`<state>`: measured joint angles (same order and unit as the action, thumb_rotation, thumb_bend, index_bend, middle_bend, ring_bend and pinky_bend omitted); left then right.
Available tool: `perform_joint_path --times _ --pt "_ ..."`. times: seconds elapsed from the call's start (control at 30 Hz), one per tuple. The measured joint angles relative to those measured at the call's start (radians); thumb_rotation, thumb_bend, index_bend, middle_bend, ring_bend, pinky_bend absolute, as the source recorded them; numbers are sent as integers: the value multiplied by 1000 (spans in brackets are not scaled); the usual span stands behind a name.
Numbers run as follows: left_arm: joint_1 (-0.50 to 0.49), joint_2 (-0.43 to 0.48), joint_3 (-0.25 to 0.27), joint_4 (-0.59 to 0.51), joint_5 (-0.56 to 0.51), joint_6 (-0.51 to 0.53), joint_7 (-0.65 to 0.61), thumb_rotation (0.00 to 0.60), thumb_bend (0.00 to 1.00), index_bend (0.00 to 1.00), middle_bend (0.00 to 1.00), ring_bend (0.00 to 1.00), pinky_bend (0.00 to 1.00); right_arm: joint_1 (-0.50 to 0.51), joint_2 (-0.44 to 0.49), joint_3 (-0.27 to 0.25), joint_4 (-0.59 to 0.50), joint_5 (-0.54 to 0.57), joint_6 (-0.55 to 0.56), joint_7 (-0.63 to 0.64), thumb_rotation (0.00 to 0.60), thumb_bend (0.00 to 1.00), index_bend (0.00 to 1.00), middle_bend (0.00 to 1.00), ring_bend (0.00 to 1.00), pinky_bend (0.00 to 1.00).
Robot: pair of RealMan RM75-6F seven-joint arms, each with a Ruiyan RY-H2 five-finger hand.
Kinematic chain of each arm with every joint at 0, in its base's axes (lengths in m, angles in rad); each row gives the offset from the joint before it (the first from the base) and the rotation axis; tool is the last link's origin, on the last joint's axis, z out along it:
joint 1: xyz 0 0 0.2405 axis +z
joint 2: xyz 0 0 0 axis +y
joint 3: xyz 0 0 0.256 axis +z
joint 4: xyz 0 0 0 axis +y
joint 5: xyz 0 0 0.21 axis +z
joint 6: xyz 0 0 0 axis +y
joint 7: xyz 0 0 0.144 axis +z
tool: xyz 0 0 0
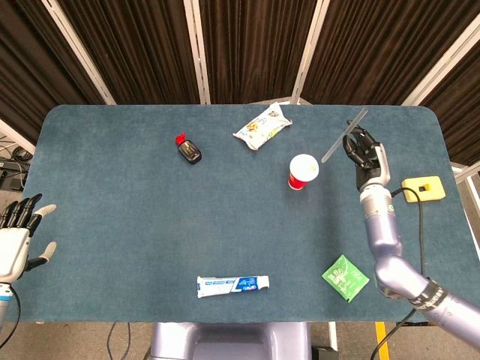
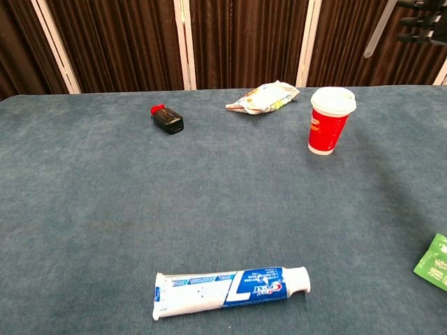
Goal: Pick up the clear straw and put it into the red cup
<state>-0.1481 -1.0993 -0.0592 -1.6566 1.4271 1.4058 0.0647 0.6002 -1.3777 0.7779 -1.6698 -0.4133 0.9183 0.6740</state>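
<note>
My right hand is raised above the table, right of the red cup, and pinches the clear straw. The straw slants, its lower end pointing down-left toward the cup and ending short of its white lid. In the chest view the straw hangs high above and to the right of the cup, with the right hand at the top edge. My left hand rests open beside the table's left edge, holding nothing.
A snack packet lies behind the cup and a small black bottle with a red cap further left. A toothpaste tube lies near the front edge, a green packet at front right, a yellow block at far right.
</note>
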Motion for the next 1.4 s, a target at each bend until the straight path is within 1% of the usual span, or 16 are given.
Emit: perform_joint_path --times 0.37,0.67,1.1,1.4 --pt "0 1 0 1 -1 -1 -2 600 375 199 0 0 0 48 -119 -7 105 -64 55 17 600 431 545 147 0 0" --pt "0 0 0 2 1 0 -1 600 375 199 0 0 0 56 -186 -25 179 -83 48 22 600 430 546 146 0 0" --pt "-1 -1 -1 0 -2 0 3 600 376 199 0 0 0 62 -237 -6 248 -101 32 32 600 429 548 147 0 0" --pt "-1 0 -2 -2 -5 -2 3 600 379 200 0 0 0 60 -255 -4 281 -96 20 25 600 429 548 147 0 0"
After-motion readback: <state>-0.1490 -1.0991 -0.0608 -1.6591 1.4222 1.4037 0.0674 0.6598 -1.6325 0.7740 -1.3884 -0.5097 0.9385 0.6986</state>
